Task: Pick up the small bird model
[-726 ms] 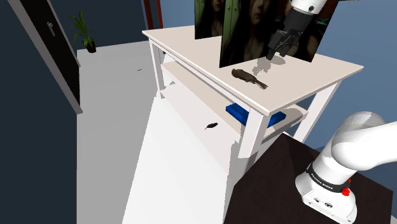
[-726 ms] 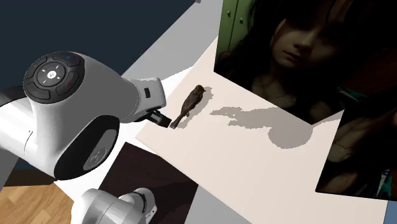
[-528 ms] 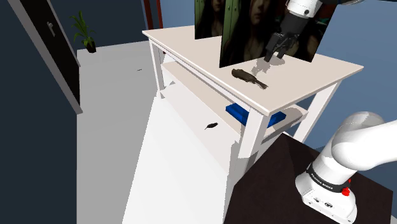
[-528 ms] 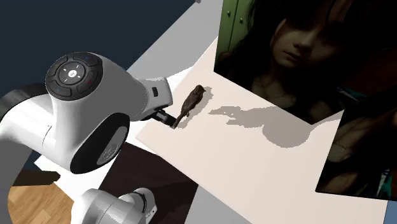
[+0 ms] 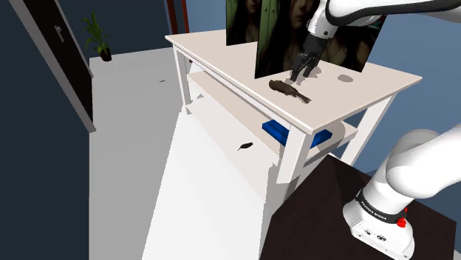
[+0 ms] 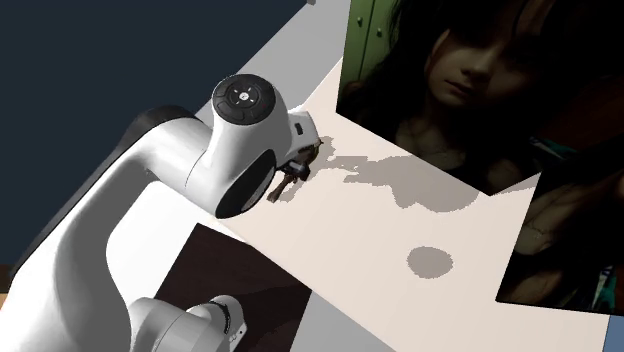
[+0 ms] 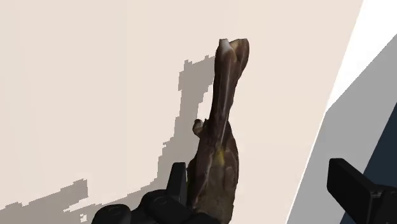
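Hovering over the brown bird model (image 5: 289, 90) on the white table (image 5: 214, 52)
Gripper (image 5: 300, 74) has dropped towards the shoulder view's left since half a second ago; its fingers (image 7: 348, 186) stand wide apart astride the bird (clasping nothing); lettering on the arm's base band (image 5: 373, 214) too small to read

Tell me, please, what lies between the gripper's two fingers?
In the wrist view the brown bird model lies between the open fingers of the gripper, close beside one and not clasped; bare pale tabletop and its edge show toward the other.
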Motion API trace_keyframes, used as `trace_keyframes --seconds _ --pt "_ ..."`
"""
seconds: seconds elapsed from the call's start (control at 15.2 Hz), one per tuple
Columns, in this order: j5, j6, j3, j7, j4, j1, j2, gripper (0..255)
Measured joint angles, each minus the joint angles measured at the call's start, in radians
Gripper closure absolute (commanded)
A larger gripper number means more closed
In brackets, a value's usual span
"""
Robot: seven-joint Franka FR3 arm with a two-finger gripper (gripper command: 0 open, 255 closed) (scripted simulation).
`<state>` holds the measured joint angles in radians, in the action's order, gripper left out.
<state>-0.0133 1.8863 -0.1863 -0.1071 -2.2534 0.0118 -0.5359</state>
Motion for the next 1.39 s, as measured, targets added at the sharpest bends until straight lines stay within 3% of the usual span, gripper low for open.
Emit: trace_keyframes --seconds 0.33,0.86,0.92,1.39 --pt "-0.032 0.065 -0.057 -0.096 0.056 0.019 0.169 0" --pt "-0.041 0.16 -0.068 -0.121 -0.01 0.021 0.204 0" --pt "-0.042 0.165 -0.068 -0.122 -0.015 0.021 0.204 255" --pt "-0.042 0.17 -0.068 -0.121 -0.02 0.021 0.203 255"
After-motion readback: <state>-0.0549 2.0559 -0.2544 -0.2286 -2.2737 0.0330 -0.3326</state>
